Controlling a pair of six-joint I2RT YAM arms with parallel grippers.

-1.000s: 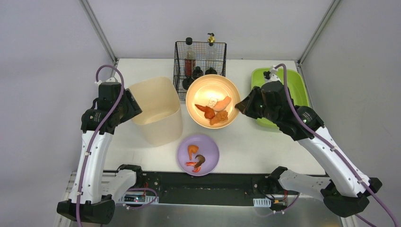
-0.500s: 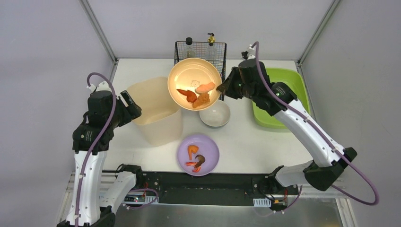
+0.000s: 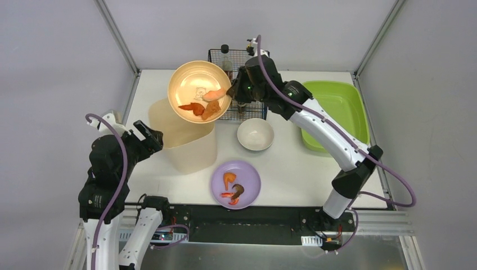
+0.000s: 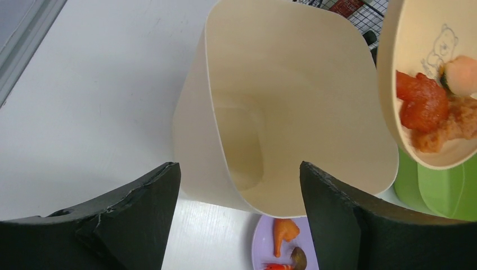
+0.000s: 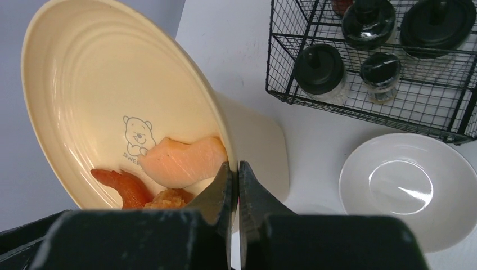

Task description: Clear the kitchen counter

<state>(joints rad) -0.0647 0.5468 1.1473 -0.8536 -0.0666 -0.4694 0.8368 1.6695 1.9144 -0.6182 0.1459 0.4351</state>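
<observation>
While my right claw (image 5: 236, 177) pinches the rim of the tilted yellow plate (image 5: 107, 95) above the far edge of the cream bin (image 3: 188, 143), my left claw (image 4: 239, 169) hangs wide open on its near-left side.

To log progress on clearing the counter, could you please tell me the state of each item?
Yellow plate: raised, tilted, food on it.
Bin: upright, empty.
White bowl: upright, empty.
Purple plate: flat, holds scraps.
Tub: empty.
Right gripper: shut on yellow plate.
Left gripper: open, holding nothing.
</observation>
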